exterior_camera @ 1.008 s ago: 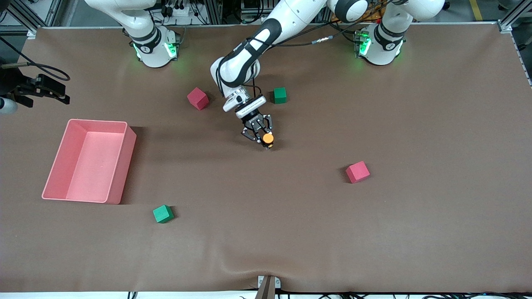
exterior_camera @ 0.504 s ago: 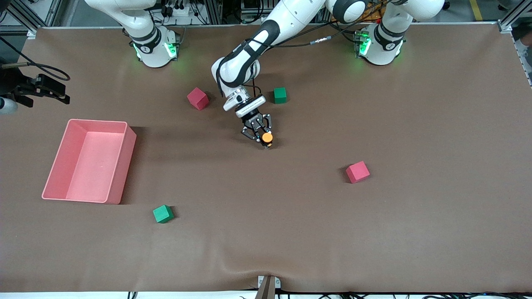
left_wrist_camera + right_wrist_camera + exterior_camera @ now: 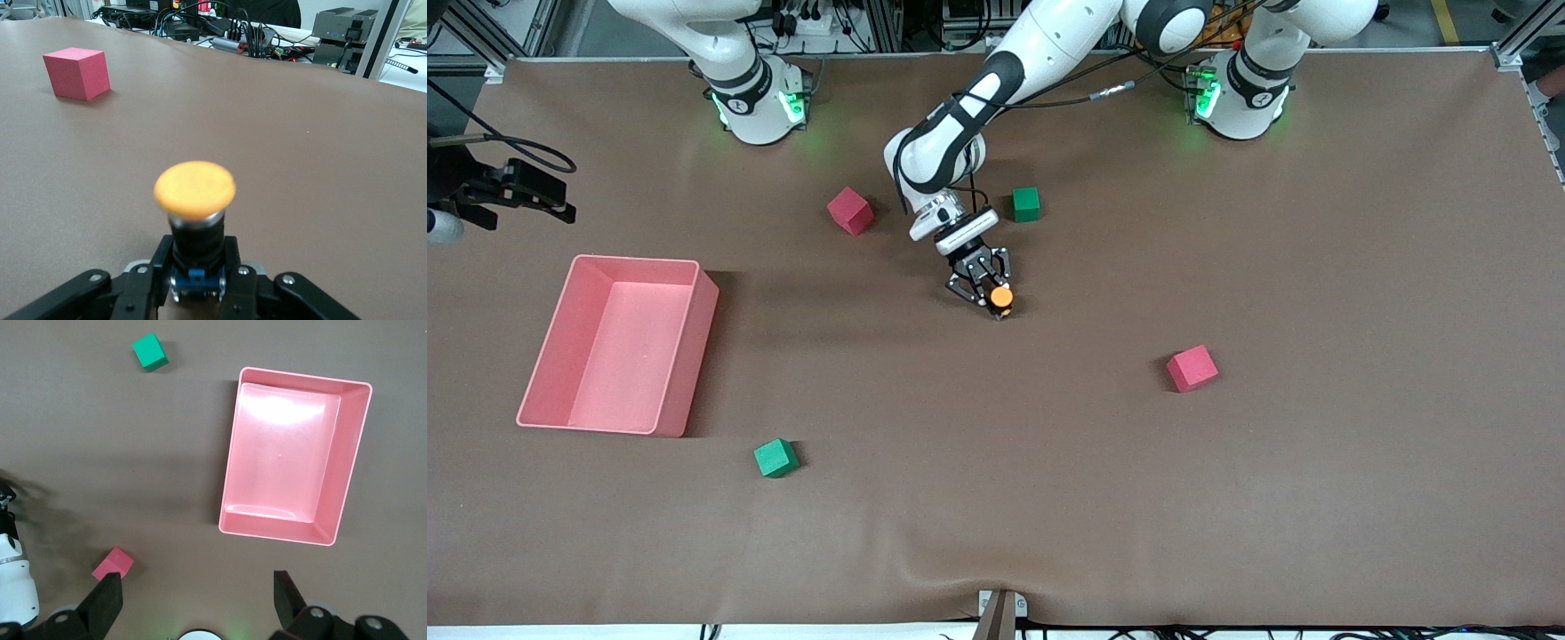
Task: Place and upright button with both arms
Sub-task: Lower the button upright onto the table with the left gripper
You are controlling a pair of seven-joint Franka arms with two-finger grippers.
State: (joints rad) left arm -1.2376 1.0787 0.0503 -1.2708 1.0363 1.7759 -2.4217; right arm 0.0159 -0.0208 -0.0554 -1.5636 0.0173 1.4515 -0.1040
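Orange-capped, the button (image 3: pixel 1000 297) sits at the middle of the front view, a little above centre, clamped by its black body between the fingers of the left gripper (image 3: pixel 993 300), low over the brown table (image 3: pixel 1049 462). In the left wrist view the cap (image 3: pixel 195 189) stands above the fingers (image 3: pixel 148 270) and the button looks close to upright, though whether its base touches the cloth I cannot tell. The right gripper (image 3: pixel 197 600), fingers wide apart and empty, waits high over the pink bin (image 3: pixel 293 453), which lies at the left of the front view; in that view the right arm's base (image 3: pixel 758 107) shows at the upper left, and its gripper at the left edge. The main risk, as I judge it, is the release: the body is narrow and the cap wide, so if the fingers part while the button is tilted or short of the cloth, it may topple and roll. A finger dragging on the body as it lets go could tip it too. The cloth is soft and rippled at the bottom edge of the front view, poor footing for a small base. The red cube (image 3: pixel 850 211) and green cube (image 3: pixel 1026 204) just above the gripper in that view lie close to the left arm, and a careless retreat might knock them.
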